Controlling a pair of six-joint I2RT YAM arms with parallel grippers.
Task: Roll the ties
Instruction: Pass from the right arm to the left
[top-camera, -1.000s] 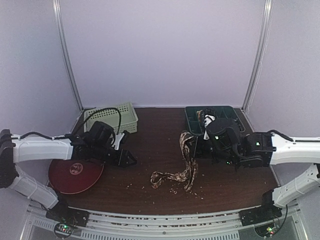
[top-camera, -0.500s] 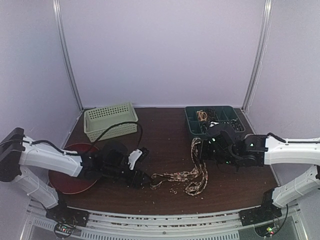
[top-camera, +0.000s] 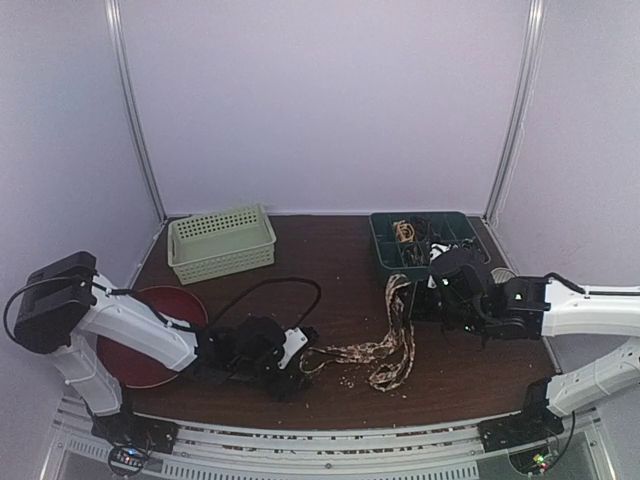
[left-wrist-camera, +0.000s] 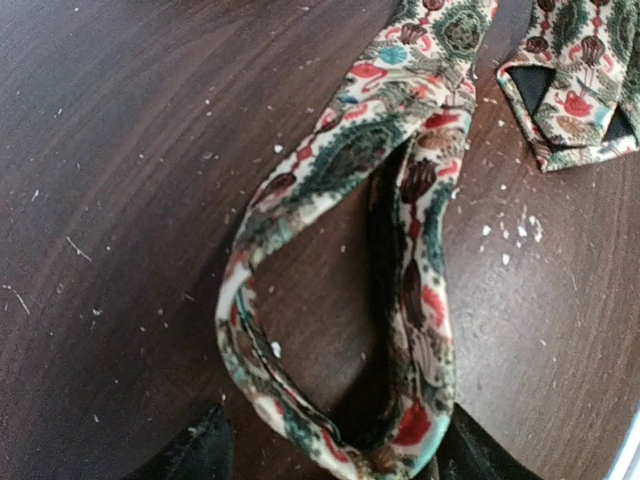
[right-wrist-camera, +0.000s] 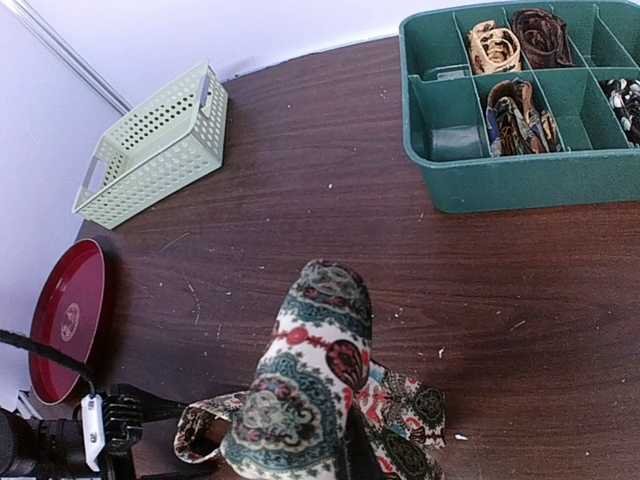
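Note:
One patterned tie (top-camera: 372, 350) lies on the dark table, running from my right gripper (top-camera: 412, 298) down and then left to its narrow end. That gripper is shut on the tie (right-wrist-camera: 310, 390), and the lifted cloth drapes over its fingers, hiding them. My left gripper (top-camera: 298, 358) sits low at the tie's left end. In the left wrist view its jaws stand open on either side of a folded loop of the tie (left-wrist-camera: 420, 200), with a black fingertip (left-wrist-camera: 200, 452) showing on each side of that loop. The tie's pointed end (left-wrist-camera: 575, 110) lies at the upper right.
A pale green basket (top-camera: 222, 242) stands at the back left and a red plate (top-camera: 150, 335) lies beside the left arm. A dark green compartment tray (top-camera: 380, 245) at the back right holds rolled ties (right-wrist-camera: 520, 105). Pale crumbs dot the table.
My left arm has swung from beside the plate to the tie's left end, and its jaws have widened. The right gripper has drawn the tie slightly rightward.

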